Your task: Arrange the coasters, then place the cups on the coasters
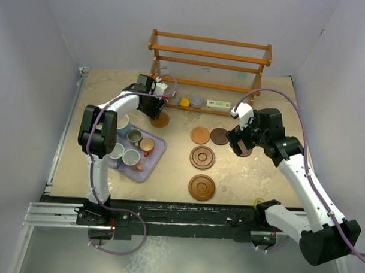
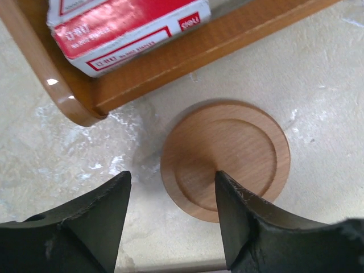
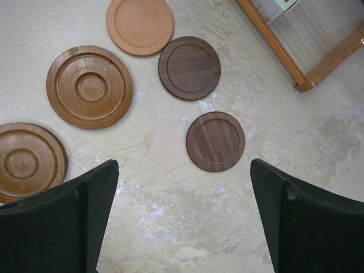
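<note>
A light brown coaster (image 1: 160,120) (image 2: 226,156) lies by the wooden rack's corner. My left gripper (image 1: 152,107) (image 2: 173,187) hangs low over it, open; one finger (image 2: 244,222) is over the disc's middle and the other over bare table to its left. Another light coaster (image 1: 200,135) (image 3: 139,25), two dark coasters (image 3: 189,67) (image 3: 215,141) and two grooved coasters (image 1: 202,157) (image 1: 201,187) lie mid-table. My right gripper (image 1: 241,141) (image 3: 185,187) is open wide and empty above the nearer dark coaster. Several cups (image 1: 134,135) stand on the lavender tray (image 1: 156,156).
The wooden rack (image 1: 209,53) stands at the back with small boxes on its bottom shelf, among them a red and white box (image 2: 125,28). Its rounded foot (image 2: 74,102) is close to the left gripper. The rack's other corner (image 3: 296,68) shows in the right wrist view.
</note>
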